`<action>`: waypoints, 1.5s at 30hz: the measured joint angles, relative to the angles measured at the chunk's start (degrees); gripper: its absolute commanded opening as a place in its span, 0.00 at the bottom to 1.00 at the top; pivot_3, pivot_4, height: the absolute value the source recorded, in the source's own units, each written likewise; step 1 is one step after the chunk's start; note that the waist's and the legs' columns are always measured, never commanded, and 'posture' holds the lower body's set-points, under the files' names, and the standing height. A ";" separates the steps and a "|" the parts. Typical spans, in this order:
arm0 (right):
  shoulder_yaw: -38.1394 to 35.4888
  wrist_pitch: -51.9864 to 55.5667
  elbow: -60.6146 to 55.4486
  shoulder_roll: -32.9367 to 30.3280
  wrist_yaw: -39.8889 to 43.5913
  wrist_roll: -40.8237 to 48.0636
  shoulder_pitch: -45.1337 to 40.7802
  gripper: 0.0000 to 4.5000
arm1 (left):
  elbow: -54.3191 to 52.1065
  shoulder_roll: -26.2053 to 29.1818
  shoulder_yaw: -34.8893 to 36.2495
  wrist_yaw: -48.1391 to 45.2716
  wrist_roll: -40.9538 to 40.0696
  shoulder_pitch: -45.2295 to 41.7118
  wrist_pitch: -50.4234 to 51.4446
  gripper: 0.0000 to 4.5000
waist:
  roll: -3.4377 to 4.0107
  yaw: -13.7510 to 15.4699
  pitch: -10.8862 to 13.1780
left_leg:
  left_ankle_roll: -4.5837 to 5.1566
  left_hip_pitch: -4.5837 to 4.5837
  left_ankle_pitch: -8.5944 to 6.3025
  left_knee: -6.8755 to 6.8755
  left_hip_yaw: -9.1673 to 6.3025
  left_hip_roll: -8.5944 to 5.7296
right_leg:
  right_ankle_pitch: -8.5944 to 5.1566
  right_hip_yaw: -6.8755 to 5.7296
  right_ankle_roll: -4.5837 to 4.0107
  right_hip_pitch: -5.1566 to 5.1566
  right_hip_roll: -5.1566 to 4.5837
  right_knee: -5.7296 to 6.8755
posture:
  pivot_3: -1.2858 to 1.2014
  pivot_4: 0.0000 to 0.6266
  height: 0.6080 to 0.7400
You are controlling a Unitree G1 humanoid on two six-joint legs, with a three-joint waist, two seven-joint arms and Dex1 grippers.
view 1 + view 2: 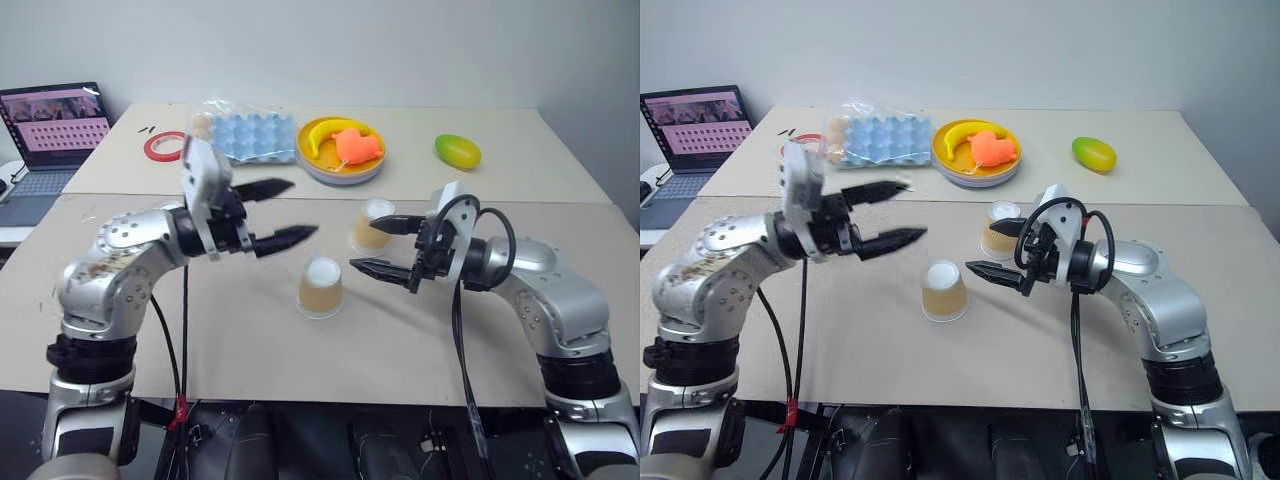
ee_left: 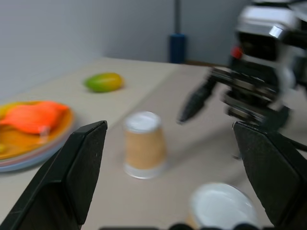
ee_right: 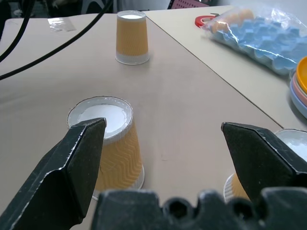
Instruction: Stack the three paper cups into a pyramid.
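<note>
From my remote seat, this reads as a robotics lab or test room, not a home. Two plain beige desks point(image 1: 250, 350) are pushed together against a bare pale wall point(image 1: 350, 45). An open laptop point(image 1: 52, 135) sits on a side surface, its screen showing rows of small thumbnails. The far desk carries practice props: a blue egg tray in a clear plastic bag point(image 1: 247, 133), a roll of red tape point(image 1: 163, 146), stacked plastic plates point(image 1: 340, 160) holding toy fruit, and a lone toy mango point(image 1: 457, 151). Upside-down paper cups point(image 1: 321, 287) stand on the near desk.
</note>
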 measured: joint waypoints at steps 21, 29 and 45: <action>1.20 -1.16 2.11 2.48 1.07 -0.56 -0.64 1.00 | 0.08 -19.66 2.87 45.82 33.87 23.82 -13.80 1.00 | -0.07 0.15 0.07 | 0.01 0.03 -0.03 0.04 -0.04 -0.05 | 0.06 -0.01 0.08 0.03 0.00 0.01 | 0.52 0.24 0.25; 0.32 -0.96 1.45 2.50 0.87 0.46 -0.61 1.00 | 13.60 -18.08 3.24 40.51 30.86 14.05 -19.75 1.00 | -0.07 0.15 0.07 | 0.01 -0.16 -0.03 0.03 -0.06 -0.05 | 0.08 -0.04 0.10 -0.01 -0.02 -0.12 | 0.52 0.24 0.25; -2.27 0.18 -1.60 1.57 -2.69 2.24 1.13 1.00 | 32.37 -15.04 4.66 38.43 28.58 1.18 -25.41 1.00 | -0.08 -0.04 0.07 | 0.01 -0.18 -0.02 0.01 -0.10 -0.06 | 0.08 -0.07 0.10 0.00 -0.02 -0.14 | 0.52 0.24 0.25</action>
